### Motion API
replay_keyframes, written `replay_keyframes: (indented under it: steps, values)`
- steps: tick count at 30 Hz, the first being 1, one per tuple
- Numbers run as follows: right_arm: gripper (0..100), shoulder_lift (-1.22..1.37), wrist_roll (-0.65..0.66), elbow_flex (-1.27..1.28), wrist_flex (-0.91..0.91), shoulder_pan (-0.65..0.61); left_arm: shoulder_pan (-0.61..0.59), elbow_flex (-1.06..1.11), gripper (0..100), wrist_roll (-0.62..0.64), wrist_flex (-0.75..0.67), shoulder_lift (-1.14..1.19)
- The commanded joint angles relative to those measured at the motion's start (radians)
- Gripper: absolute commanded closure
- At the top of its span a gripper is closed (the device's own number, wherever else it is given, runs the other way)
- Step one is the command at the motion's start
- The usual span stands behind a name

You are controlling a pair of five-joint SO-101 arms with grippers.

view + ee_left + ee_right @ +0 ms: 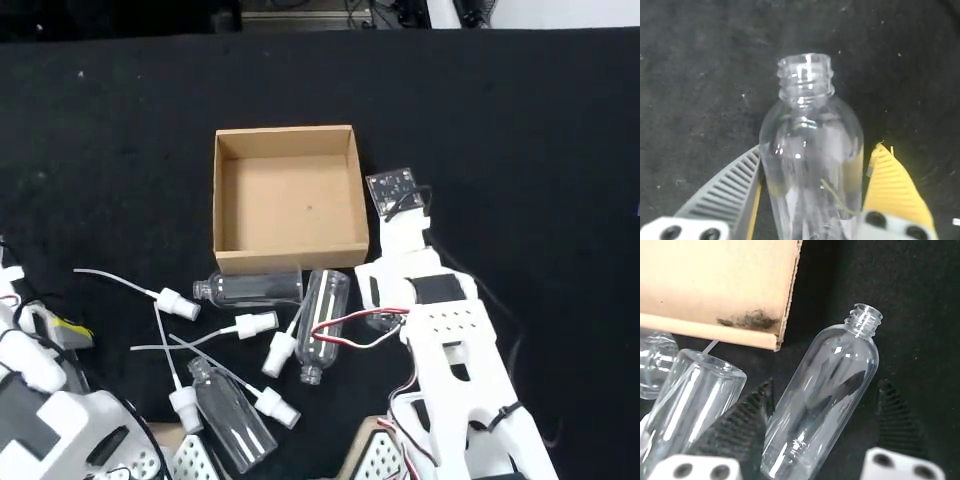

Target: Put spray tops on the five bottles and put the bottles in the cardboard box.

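One open, square, brown cardboard box [290, 260] sits in the centre of the high view.

There are five clear plastic bottles, all uncapped. Three lie below the box in the high view: one bottle [250, 288] along its lower wall, one bottle [322, 325] just right of that, and one bottle [232, 415] at lower centre. A fourth bottle [825, 390] lies beside the box corner in the right wrist view. A fifth bottle [810, 165] appears in the left wrist view.

There are five white plastic spray tops with thin tubes, all in the lower left of the high view: top [178, 303], top [255, 325], top [280, 352], top [185, 405] and top [275, 405].

Black table [520, 120]; cables [380, 12] at far edge
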Motion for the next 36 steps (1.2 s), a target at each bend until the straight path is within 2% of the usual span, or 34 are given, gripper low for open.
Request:
replay_keyframes:
  steps: [1, 4, 8, 10, 12, 17, 19, 21, 26, 31, 36]
  values:
    - [71.2, -0.041, 0.0, -0.005, -0.017, 0.023, -0.012, -0.07, 71, -0.044, 0.009, 0.023]
    - [71.2, -0.041, 0.0, -0.005, -0.017, 0.023, -0.013, -0.13, 78, -0.063, 0.083, 0.023]
    - [71.2, -0.039, 0.0, -0.005, -0.017, 0.023, -0.036, -0.265, 97, -0.078, 0.178, 0.023]
    - [71.2, -0.039, 0.0, -0.005, -0.017, 0.025, -0.067, -0.312, 95, -0.097, 0.181, 0.034]
    - [71.2, -0.039, 0.0, -0.005, -0.017, 0.026, -0.099, -0.329, 94, -0.25, 0.169, 0.04]
    - [71.1, -0.038, 0.0, -0.005, -0.017, 0.023, -0.234, -0.321, 93, -0.878, 0.104, 0.087]
    - [71.1, -0.041, 0.002, -0.005, -0.017, 0.023, -0.289, -0.325, 93, -1.034, 0.074, 0.107]
    - [71.1, -0.041, 0.002, -0.005, -0.017, 0.023, -0.317, -0.326, 90, -1.049, 0.046, 0.115]
    - [71.1, -0.039, 0.002, -0.005, -0.017, 0.023, -0.318, -0.326, 67, -0.964, 0.029, 0.117]
    - [71.1, -0.042, 0.002, 0.005, -0.018, 0.021, -0.289, -0.338, 71, -0.948, 0.037, 0.114]
    - [71.1, -0.042, 0.002, 0.005, -0.02, 0.021, -0.303, -0.348, 72, -0.954, 0.028, 0.124]
